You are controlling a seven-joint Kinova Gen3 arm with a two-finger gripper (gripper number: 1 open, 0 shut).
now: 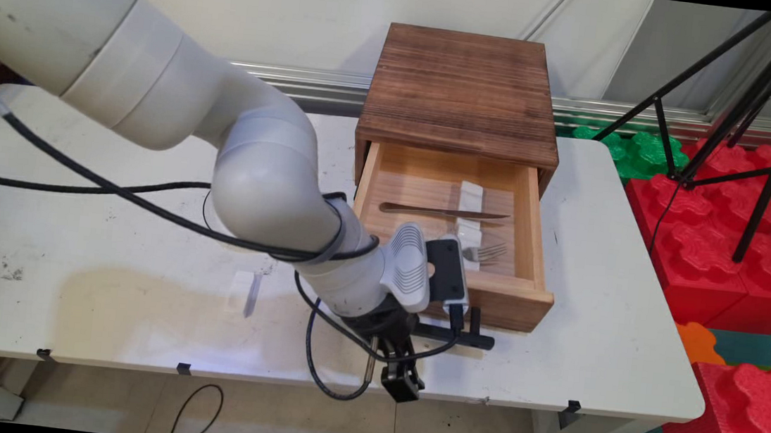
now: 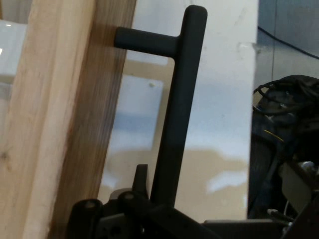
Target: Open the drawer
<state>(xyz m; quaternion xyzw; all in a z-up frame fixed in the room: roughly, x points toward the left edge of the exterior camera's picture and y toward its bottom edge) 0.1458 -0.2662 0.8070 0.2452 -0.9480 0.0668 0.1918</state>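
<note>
A dark wooden box stands at the table's far side with its pale drawer pulled out. In the drawer lie a knife, a fork and two small white rests. A black T-bar handle sticks out of the drawer front. My gripper hangs low by the table's front edge, just left of and below that handle. In the hand view the handle runs up from the gripper's linkage, with the drawer front to its left.
A small clear strip lies on the white table left of the arm. Black cables loop beside the gripper. A black tripod and red and green foam blocks stand off the table's right side.
</note>
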